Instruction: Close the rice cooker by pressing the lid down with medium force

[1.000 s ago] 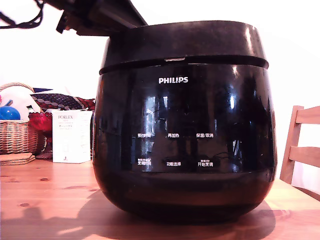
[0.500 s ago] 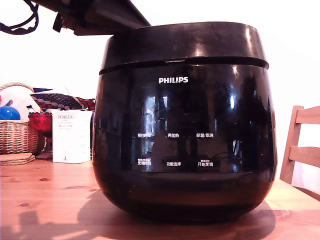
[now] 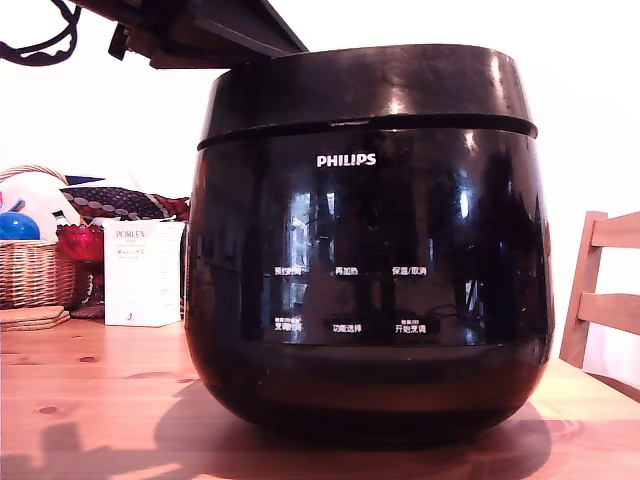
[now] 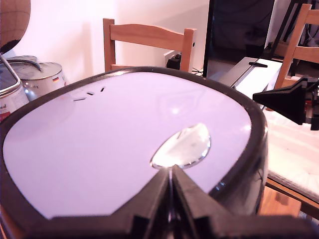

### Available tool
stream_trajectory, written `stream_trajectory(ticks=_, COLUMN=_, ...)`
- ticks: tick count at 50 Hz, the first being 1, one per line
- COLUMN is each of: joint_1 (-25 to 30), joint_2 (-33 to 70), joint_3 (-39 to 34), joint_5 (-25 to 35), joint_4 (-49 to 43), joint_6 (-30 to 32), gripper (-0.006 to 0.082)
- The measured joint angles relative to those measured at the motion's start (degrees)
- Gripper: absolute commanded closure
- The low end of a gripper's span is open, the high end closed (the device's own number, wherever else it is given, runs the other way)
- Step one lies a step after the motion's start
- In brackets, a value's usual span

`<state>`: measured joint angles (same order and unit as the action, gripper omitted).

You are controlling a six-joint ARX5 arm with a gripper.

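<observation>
The glossy black rice cooker (image 3: 370, 290) fills the middle of the exterior view, standing on a wooden table (image 3: 100, 400). Its lid (image 3: 370, 85) lies down on the body, with only a thin dark seam between them. My arm (image 3: 200, 30) comes in from the exterior view's upper left and reaches over the lid; the fingertips are hidden there. In the wrist view, my gripper (image 4: 172, 172) is shut with nothing between its fingers. Its tips rest on the lid's (image 4: 124, 139) smooth top, just short of an oval silver button (image 4: 182, 145).
A wicker basket (image 3: 30, 265) and a white box (image 3: 143, 272) stand behind the cooker at the exterior view's left, and a wooden chair (image 3: 605, 300) at its right. The wrist view shows another chair (image 4: 147, 42), steel pots (image 4: 35, 77) and a black mount (image 4: 289, 99).
The lid's front edge has dropped. The wider gap with a pale strip at the seam has closed to a thin line. My arm has shifted slightly toward the exterior view's right.
</observation>
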<state>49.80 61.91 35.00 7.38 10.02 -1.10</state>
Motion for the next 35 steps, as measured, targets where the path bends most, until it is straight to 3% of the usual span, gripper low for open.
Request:
stream_trajectory(ticks=24, joint_1=0.0, joint_2=1.6, joint_3=1.0, joint_5=0.0, joint_4=-0.5, joint_6=0.2, gripper=0.0789)
stream_trajectory(ticks=35, joint_1=0.0, joint_2=1.5, joint_3=-0.6, joint_5=1.1, joint_4=4.9, joint_6=0.2, gripper=0.0789)
